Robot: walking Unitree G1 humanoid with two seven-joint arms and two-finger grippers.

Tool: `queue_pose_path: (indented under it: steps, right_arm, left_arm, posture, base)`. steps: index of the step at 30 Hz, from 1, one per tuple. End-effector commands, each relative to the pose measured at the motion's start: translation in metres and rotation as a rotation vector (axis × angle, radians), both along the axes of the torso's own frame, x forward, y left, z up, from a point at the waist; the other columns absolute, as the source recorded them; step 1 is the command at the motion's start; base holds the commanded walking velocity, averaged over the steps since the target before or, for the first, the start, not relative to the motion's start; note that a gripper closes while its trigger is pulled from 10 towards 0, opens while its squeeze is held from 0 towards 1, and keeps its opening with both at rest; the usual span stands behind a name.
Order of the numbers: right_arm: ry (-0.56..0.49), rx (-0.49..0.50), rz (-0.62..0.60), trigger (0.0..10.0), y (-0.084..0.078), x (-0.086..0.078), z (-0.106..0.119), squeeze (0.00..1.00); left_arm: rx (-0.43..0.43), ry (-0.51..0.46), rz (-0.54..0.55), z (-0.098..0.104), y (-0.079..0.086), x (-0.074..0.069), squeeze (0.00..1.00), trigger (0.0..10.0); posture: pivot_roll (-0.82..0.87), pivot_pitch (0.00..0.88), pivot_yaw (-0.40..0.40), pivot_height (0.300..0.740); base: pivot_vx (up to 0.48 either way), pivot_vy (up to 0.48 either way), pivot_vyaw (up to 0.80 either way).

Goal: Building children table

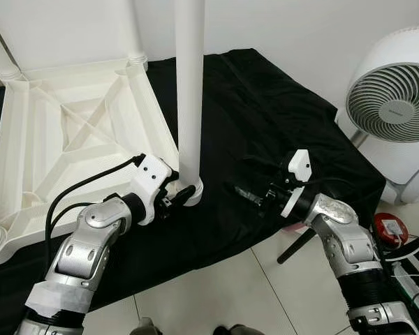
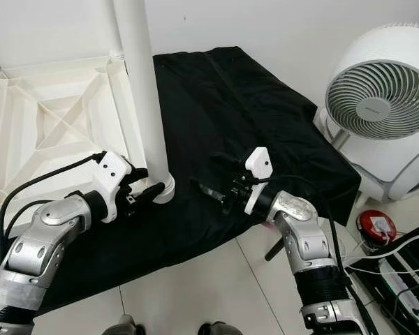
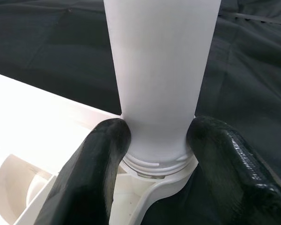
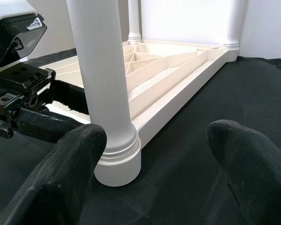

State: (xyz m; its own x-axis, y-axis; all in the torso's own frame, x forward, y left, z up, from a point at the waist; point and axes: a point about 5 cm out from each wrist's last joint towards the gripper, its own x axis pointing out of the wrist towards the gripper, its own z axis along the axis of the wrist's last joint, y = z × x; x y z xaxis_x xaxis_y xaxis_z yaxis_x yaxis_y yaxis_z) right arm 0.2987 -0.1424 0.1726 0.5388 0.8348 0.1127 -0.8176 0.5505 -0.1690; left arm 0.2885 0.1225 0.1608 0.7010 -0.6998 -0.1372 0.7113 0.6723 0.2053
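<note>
A white plastic tabletop (image 1: 70,139) lay upside down on a black cloth (image 1: 265,118), its ribbed underside facing up, with legs standing from at least two far corners. At the near corner a white leg (image 1: 190,84) stood upright in its socket. The left gripper (image 1: 179,195) clasped the very base of that leg, one black finger (image 3: 100,154) pressed on each side just above the threaded collar, where a few turns of thread could be seen above the socket. The right gripper (image 1: 255,195) hovered over the cloth near the leg, not touching it, its fingers (image 4: 75,159) spread wide and empty. A white fan (image 1: 394,98) stood on the tiled floor (image 1: 216,293) beside the cloth, on the robot's right. The step in hand appeared to be screwing this leg into its corner; the next move probably called for twisting it until the thread disappeared, keeping it vertical so it would not cross-thread.
</note>
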Motion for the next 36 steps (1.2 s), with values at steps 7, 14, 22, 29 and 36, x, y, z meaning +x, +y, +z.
queue_pose_path:
  steps: [7,14,22,29,36]
  right_arm:
    - [-0.001,-0.001,-0.031,10.0,-0.006,-0.002,0.0,0.0]
    - [-0.008,0.002,-0.04,10.0,-0.006,-0.001,0.001,0.0]
    - [-0.002,-0.001,-0.048,10.0,-0.007,-0.002,-0.001,0.0]
    - [0.007,-0.004,-0.051,10.0,-0.006,-0.003,-0.005,0.0]
    - [0.015,0.044,-0.147,10.0,-0.007,-0.01,-0.013,0.0]
  left_arm:
    - [0.006,-0.008,-0.005,-0.002,-0.005,0.002,0.0,10.0]
    - [-0.032,-0.021,-0.002,0.002,-0.018,0.005,0.0,10.0]
    - [-0.045,-0.027,-0.002,0.004,-0.021,0.005,0.0,10.0]
    - [-0.032,-0.027,-0.004,0.003,-0.02,0.006,0.0,10.0]
    - [0.013,-0.029,0.036,-0.001,0.016,-0.003,0.0,10.0]
  posture:
    - [-0.01,0.1,0.023,0.74]
    - [-0.01,0.104,0.024,0.74]
    - [-0.01,0.103,0.022,0.74]
    - [-0.01,0.101,0.023,0.74]
    - [0.0,0.094,0.01,0.74]
  base:
    - [0.0,0.0,0.0]
    - [0.0,0.0,0.0]
    - [0.0,0.0,0.0]
    - [0.0,0.0,0.0]
    - [0.0,0.0,0.0]
